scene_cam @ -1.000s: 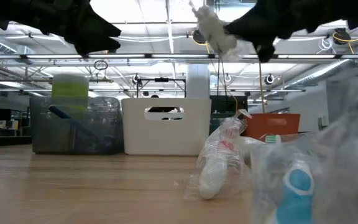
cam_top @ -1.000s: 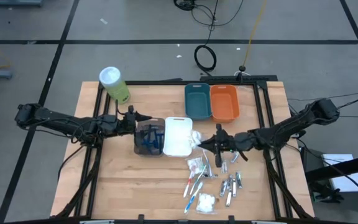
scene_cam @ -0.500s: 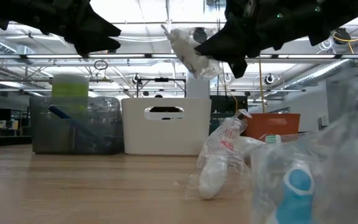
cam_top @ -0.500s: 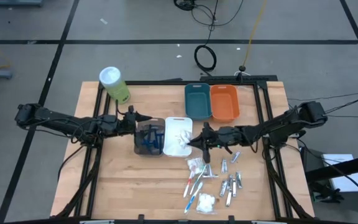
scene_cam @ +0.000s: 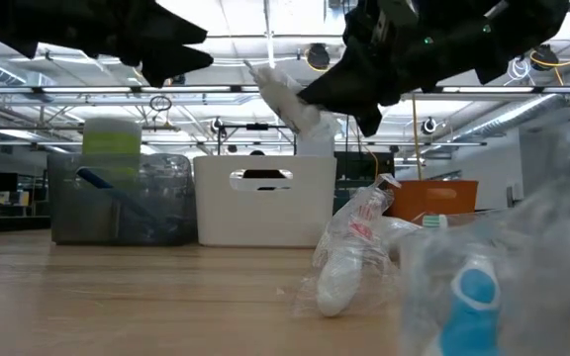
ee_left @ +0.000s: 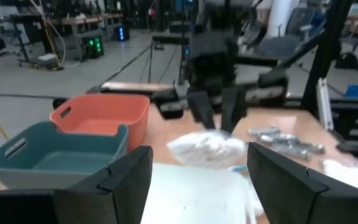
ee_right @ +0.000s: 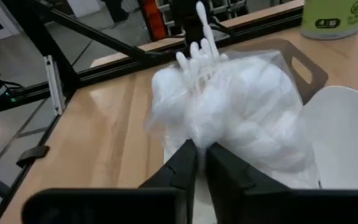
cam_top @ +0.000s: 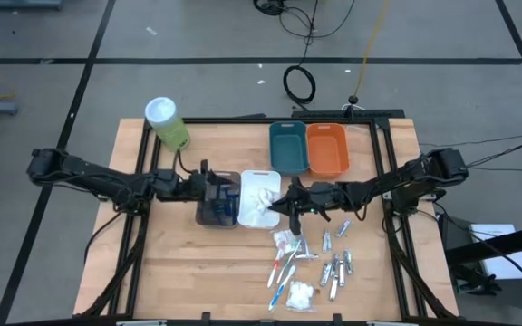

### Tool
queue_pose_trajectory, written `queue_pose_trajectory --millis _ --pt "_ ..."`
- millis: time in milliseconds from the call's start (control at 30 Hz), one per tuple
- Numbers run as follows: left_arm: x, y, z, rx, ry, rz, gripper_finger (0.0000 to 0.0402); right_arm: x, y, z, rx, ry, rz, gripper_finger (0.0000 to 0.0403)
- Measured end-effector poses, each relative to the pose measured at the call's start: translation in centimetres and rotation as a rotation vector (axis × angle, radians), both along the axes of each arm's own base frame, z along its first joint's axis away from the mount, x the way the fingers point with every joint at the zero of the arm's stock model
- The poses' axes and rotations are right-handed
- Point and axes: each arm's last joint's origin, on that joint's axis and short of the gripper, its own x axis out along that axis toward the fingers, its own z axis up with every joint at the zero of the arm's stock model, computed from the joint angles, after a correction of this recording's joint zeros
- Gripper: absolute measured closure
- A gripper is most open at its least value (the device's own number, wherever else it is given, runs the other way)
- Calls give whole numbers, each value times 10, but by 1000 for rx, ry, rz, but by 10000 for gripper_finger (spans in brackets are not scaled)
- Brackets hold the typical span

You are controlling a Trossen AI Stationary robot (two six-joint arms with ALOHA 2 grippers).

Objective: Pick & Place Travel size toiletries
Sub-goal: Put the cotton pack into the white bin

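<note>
My right gripper (cam_top: 281, 203) is shut on a clear packet of white soft pads (ee_right: 235, 112) and holds it over the white bin (cam_top: 259, 177); the low view shows the packet (scene_cam: 280, 91) well above the bin's rim. My left gripper (cam_top: 212, 181) is open above the clear dark bin (cam_top: 217, 215), its fingers (ee_left: 129, 180) wide apart with nothing between them. More toiletries lie on the table near its front: toothbrushes (cam_top: 284, 267), small silvery nail clippers and another white packet (cam_top: 300, 296). My right gripper pinches the packet's near edge (ee_right: 197, 135) between its two fingers, where the clear film bunches. The fingers come almost level from the table's right side, tipped slightly down. The packet juts out beyond the fingertips, lifted clear above the white bin.
A teal bin (cam_top: 288, 147) and an orange bin (cam_top: 326, 148) stand side by side at the back. A green canister with a white lid (cam_top: 166, 122) stands at the far left corner. Bare wood lies at the near left.
My right gripper has carried the white packet toward the table's left and slightly down, from beside the white bin to over it. My left gripper has moved a little toward the table's right, over the clear bin, staying open.
</note>
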Motion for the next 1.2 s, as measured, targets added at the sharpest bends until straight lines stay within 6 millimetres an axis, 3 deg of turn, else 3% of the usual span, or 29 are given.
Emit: queue_pose_trajectory --millis 433,733,933,1100,1200 --pt "9 2 -10 -7 34 14 142 2 -1 2 -11 -36 -49 206" --pt "9 2 -11 -3 36 13 142 1 2 2 -5 -34 -20 160" --pt "9 1 -11 10 38 11 142 -5 40 4 -36 -2 129 167" --pt "9 2 -11 34 39 10 142 -6 81 11 -137 285 50 174" --pt "9 2 -11 34 39 12 142 -5 94 2 -152 462 4 173"
